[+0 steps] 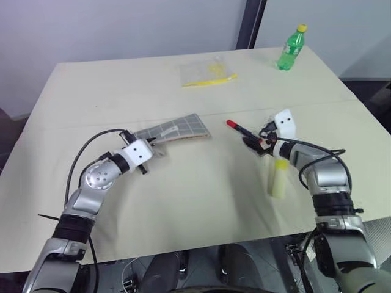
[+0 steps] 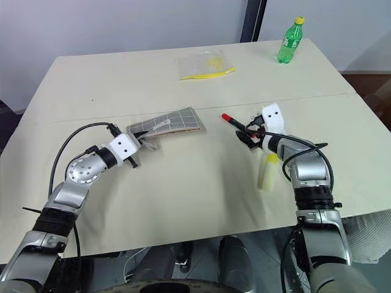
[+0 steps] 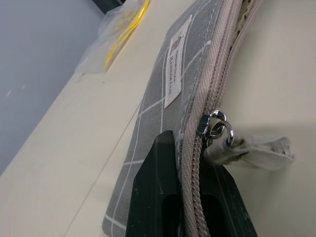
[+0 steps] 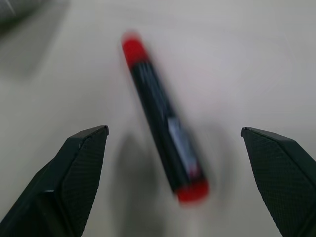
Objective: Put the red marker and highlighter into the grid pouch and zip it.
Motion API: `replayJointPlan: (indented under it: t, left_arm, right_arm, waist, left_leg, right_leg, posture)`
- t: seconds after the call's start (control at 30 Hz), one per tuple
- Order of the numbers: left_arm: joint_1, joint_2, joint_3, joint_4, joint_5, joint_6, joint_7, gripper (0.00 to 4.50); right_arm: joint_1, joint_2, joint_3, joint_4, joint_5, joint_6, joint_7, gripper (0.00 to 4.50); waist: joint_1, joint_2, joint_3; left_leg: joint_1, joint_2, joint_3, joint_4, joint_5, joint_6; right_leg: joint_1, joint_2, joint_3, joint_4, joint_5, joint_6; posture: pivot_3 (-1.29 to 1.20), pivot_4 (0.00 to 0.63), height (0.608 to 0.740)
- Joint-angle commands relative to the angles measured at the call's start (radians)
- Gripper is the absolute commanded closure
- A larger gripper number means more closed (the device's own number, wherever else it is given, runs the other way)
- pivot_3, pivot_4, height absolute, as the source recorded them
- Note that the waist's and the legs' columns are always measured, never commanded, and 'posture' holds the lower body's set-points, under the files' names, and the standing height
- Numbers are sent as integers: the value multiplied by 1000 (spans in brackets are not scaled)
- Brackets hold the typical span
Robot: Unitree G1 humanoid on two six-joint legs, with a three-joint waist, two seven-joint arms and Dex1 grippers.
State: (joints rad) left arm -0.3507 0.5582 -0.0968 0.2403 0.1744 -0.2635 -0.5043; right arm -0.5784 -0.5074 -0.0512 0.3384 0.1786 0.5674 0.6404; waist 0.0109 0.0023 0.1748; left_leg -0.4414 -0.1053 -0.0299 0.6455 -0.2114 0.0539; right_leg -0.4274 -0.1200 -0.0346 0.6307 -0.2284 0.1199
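Hovering over the counter's middle-right, the right gripper [image 4: 173, 148] spreads its jaws astride the slim red-capped marker with black body [image 4: 160, 118], which lies lengthwise between them, pointing ahead toward the grey grid pouch [image 1: 174, 129] that the left gripper [image 3: 190, 197] pinches.

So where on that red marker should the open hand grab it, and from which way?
Probably mid-barrel, on the black section of the marker, coming from above. It lies flat on the table, apart from the highlighter, and the right hand has a finger on each side of it; closing across its thin width suits it best.
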Motion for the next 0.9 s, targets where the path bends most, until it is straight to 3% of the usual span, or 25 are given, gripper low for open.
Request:
replayJointPlan:
  t: [0.03,0.2,0.23,0.4,0.53,0.73,0.9]
  left_arm:
    - [-10,10,13,-47,-3,-8,2,4500]
    - [1,3,6,-55,-1,-4,2,4500]
    - [-1,1,3,-53,0,-4,2,4500]
    - [-24,-6,-5,-35,-12,-5,-14,4500]
    - [-40,-16,-16,-22,-23,-15,-40,4500]
    - [-70,-40,-37,-9,-17,-20,-55,4500]
    - [-61,-46,-47,-39,-21,-15,-71,4500]
  right_arm:
    - [-40,-20,1,35,3,0,28,1311]
    - [-22,-18,-53,-63,61,7,31,3949]
    - [-7,-23,-63,-104,76,0,42,4127]
    - [176,-153,-87,-515,192,3,218,4123]
    - [319,-257,-9,-750,202,11,294,4123]
    - [302,-217,123,-701,12,-85,148,4123]
    - [276,-186,129,-646,-20,-110,99,4123]
  waist:
    - [0,0,0]
    - [0,0,0]
    - [0,0,0]
    - [9,0,0]
    - [5,0,0]
    - [2,-1,0]
    - [5,-1,0]
  left_leg:
    - [0,0,0,0,0,0]
    - [0,1,0,0,0,0]
    - [0,1,0,0,0,0]
    - [-2,0,-1,0,0,0]
    - [-1,0,-1,1,-1,1]
    - [0,1,-1,2,0,0]
    - [-1,0,-1,2,0,0]
  right_leg:
    - [0,0,0,0,0,0]
    - [-1,0,0,0,0,0]
    - [-1,0,0,0,0,0]
    - [-1,0,0,0,0,0]
    - [0,0,0,-2,0,0]
    - [0,0,1,-2,0,0]
    - [-1,0,1,-1,0,0]
  posture:
    - [0,150,740]
    - [0,150,740]
    - [0,150,740]
    - [0,150,740]
    - [0,150,740]
    - [0,150,740]
    - [0,150,740]
